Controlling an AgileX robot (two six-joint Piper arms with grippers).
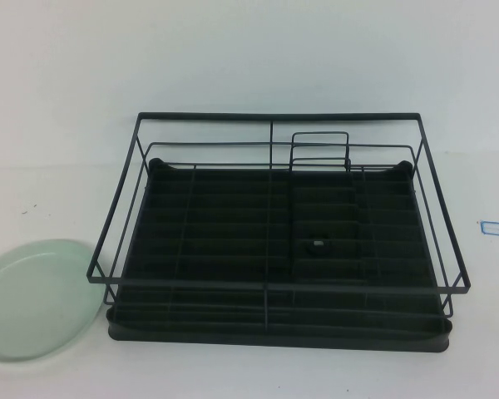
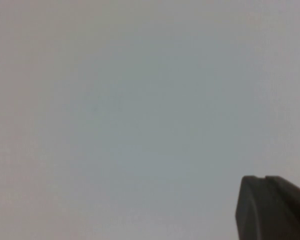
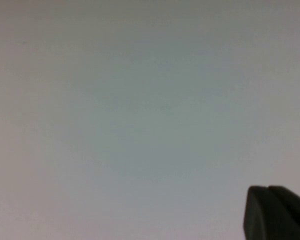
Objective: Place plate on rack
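The pale mint-green plate (image 1: pixel 35 299) lies flat on the white table, just left of the rack's front left corner and partly cut off by the left edge of the high view. The black wire rack (image 1: pixel 274 249) stands in the middle of the table with its ribbed tray base bare. Neither arm shows in the high view. My left gripper (image 2: pixel 265 178) shows only as dark fingertips pressed together over blank white surface. My right gripper (image 3: pixel 269 188) looks the same, shut and empty. Neither wrist view shows the plate or the rack.
A small upright wire loop holder (image 1: pixel 319 150) stands at the rack's back middle. A small dark knob (image 1: pixel 318 245) sits in the tray base. A small blue-edged white tag (image 1: pixel 494 227) lies on the table right of the rack.
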